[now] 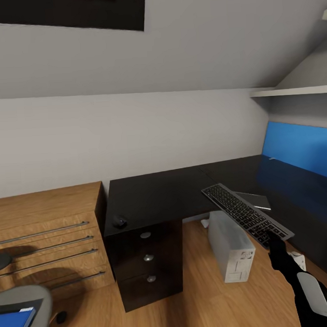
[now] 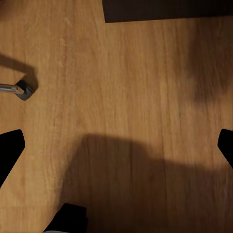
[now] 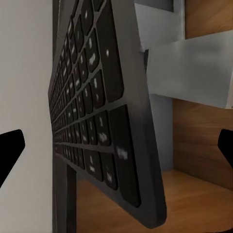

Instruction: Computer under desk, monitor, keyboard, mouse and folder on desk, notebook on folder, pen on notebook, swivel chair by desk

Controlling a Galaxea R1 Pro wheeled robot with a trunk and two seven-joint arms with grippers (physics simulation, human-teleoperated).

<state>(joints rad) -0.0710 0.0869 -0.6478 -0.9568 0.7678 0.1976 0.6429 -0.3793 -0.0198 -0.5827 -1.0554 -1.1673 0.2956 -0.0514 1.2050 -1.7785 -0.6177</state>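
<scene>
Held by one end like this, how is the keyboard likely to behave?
The keyboard looks stiff: it juts out straight from the right gripper without sagging. Gripped at one end, it may pivot or slip. Slim and flat, it probably won't roll once set on the desk.

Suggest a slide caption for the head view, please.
Right gripper holds the keyboard above the black desk, computer beneath.

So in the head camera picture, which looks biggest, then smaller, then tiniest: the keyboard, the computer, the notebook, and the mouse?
1. keyboard and computer: look about alike; the keyboard is held up nearer the camera, so unsure.
2. notebook.
3. mouse, tiniest.
</scene>
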